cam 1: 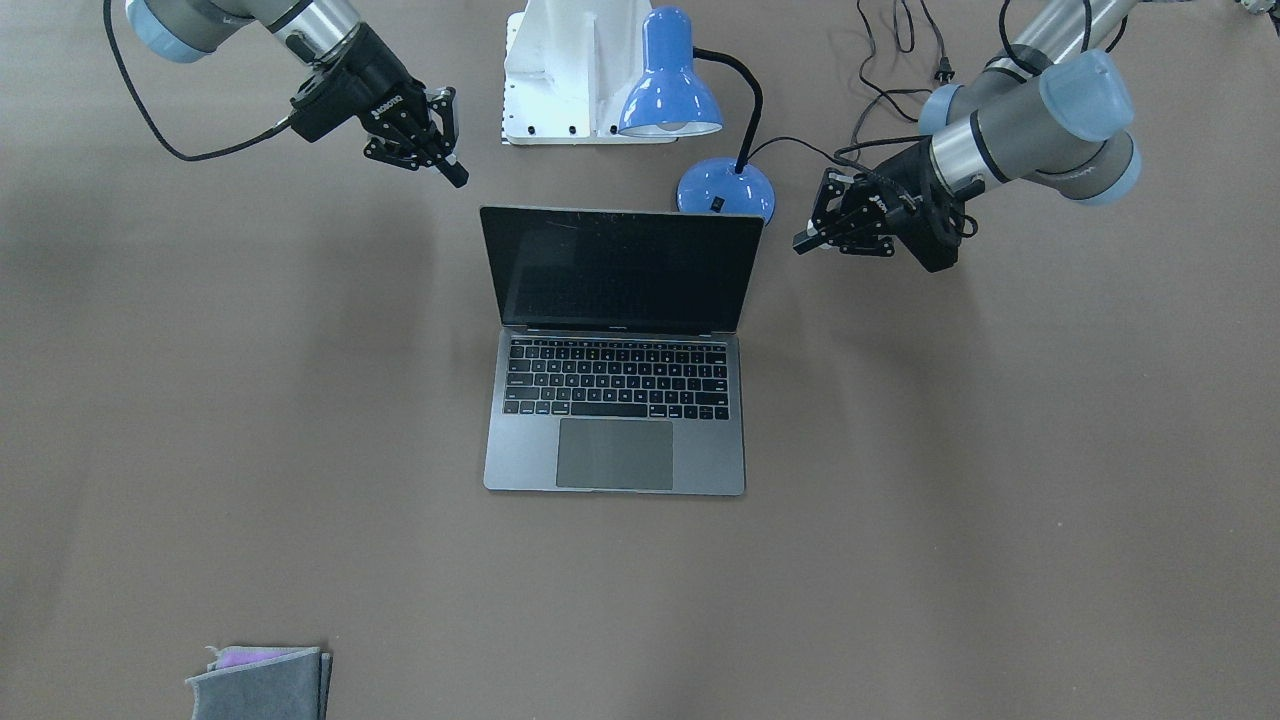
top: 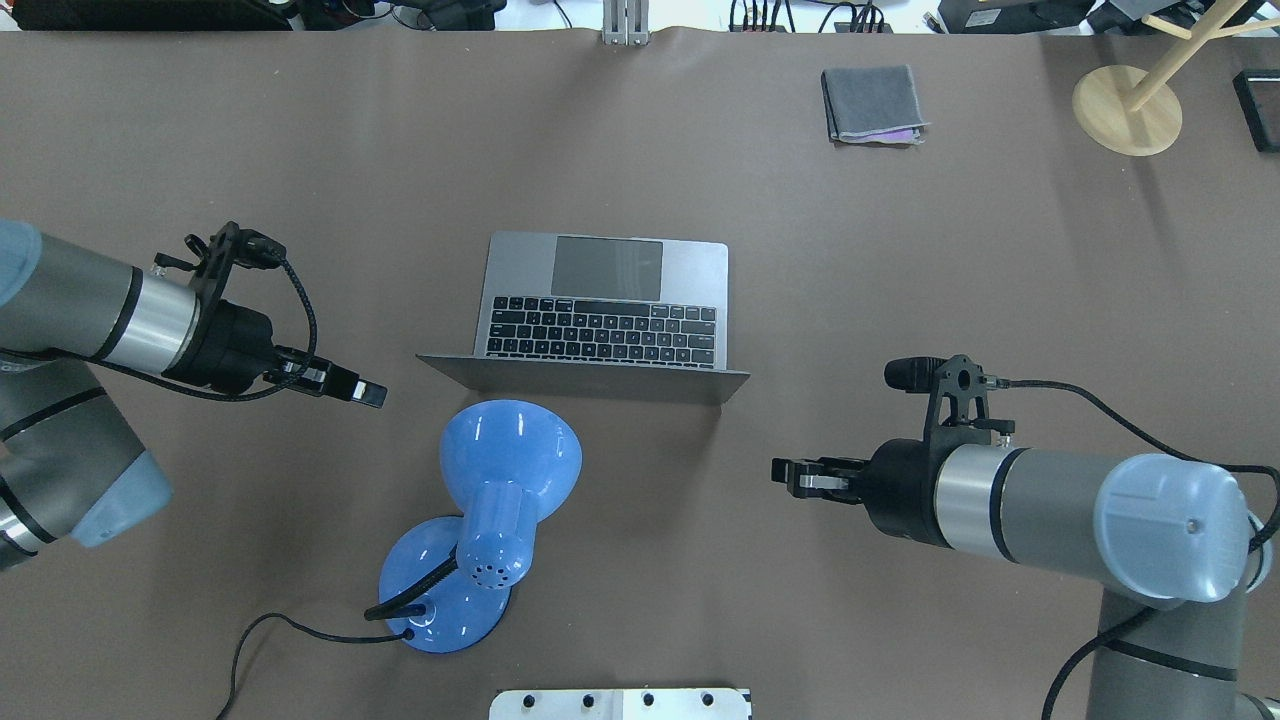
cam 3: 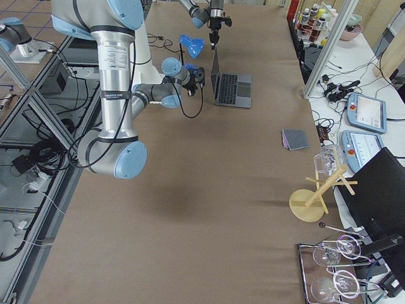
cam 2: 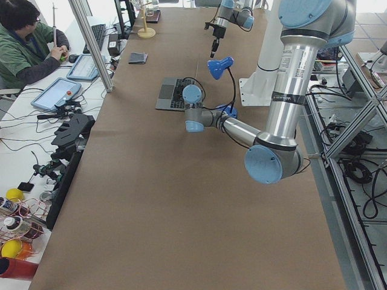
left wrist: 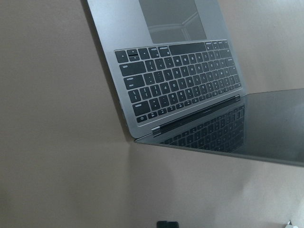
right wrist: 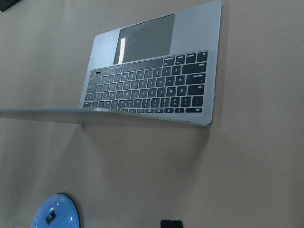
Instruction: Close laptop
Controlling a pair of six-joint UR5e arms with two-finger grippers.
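Black, pinched narrow, the left tool (top: pixel 366 393) and right tool (top: pixel 792 471) hang nearest the robot; just beyond, central on the brown worktop (top: pixel 1000 300), the slim space-grey metal laptop (top: pixel 600 300) stands open: stiff, smooth, fragile-screened, probably best pushed at the lid's top edge.

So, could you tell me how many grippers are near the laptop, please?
2: the left gripper off the lid's left end, the right gripper off its right end; neither touches the laptop.

We see laptop (cam 1: pixel 520 455) body matt grey metal, screen (cam 1: pixel 620 265) glossy black; lamp (cam 1: pixel 668 85) glossy blue, maybe painted metal; table (cam 1: pixel 1000 500) cover matt brown; cloth (cam 1: pixel 262 685) soft grey.
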